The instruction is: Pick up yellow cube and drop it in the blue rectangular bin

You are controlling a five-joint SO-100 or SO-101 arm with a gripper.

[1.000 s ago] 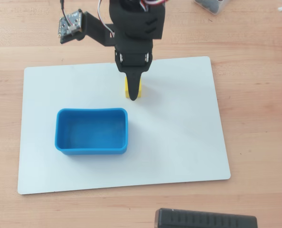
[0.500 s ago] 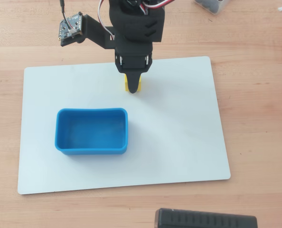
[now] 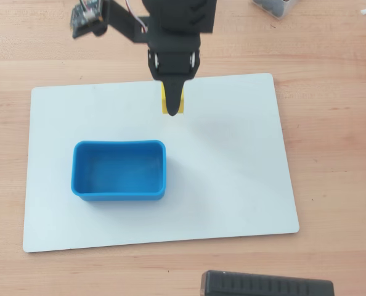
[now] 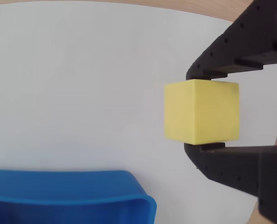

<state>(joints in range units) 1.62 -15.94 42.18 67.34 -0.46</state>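
The yellow cube (image 4: 201, 111) sits between the two black fingers of my gripper (image 4: 197, 111), which touch its top and bottom faces in the wrist view. In the overhead view the cube (image 3: 180, 106) shows only as a yellow sliver beside the black gripper (image 3: 173, 106), near the far edge of the white board. Whether the cube is lifted off the board I cannot tell. The blue rectangular bin (image 3: 119, 196) stands empty on the board, in front of and left of the gripper. Its rim (image 4: 68, 198) shows at the bottom left of the wrist view.
A white board (image 3: 232, 172) covers the wooden table (image 3: 337, 123). A black box (image 3: 266, 285) lies at the near edge. A dark object in a clear case (image 3: 274, 6) sits at the far right. The arm's camera module (image 3: 87, 17) hangs at the upper left.
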